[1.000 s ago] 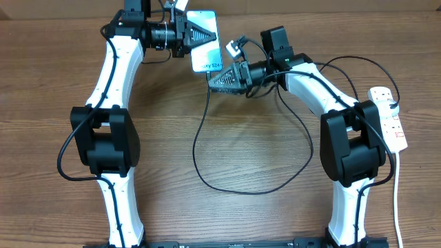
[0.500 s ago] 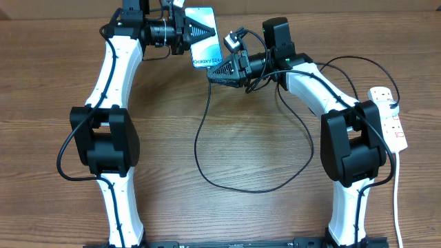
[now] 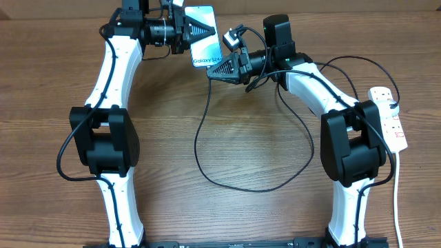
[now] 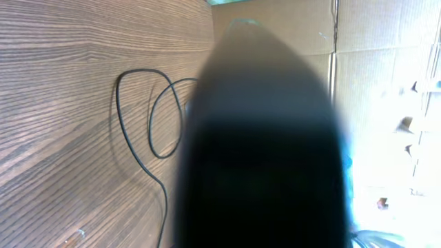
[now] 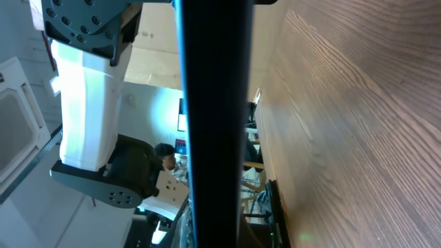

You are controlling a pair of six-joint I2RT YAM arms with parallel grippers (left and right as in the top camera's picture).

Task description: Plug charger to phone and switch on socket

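Slim teal-screened smartphone [image 3: 204, 43]: raised at far centre, clamped in my left tool [image 3: 198, 32]. Long thin black charger cable [image 3: 199, 151]: upper end pinched by my right tool [image 3: 216, 71], which has just closed beside the phone's near end. Insertion is already done, I judge. White power strip [image 3: 390, 118]: far right, untouched.

Overhead camera looking straight down on the desk [image 3: 255, 145], both wrist cameras sitting raised, tilted sideways, blocked up close, sharing its woodgrain.
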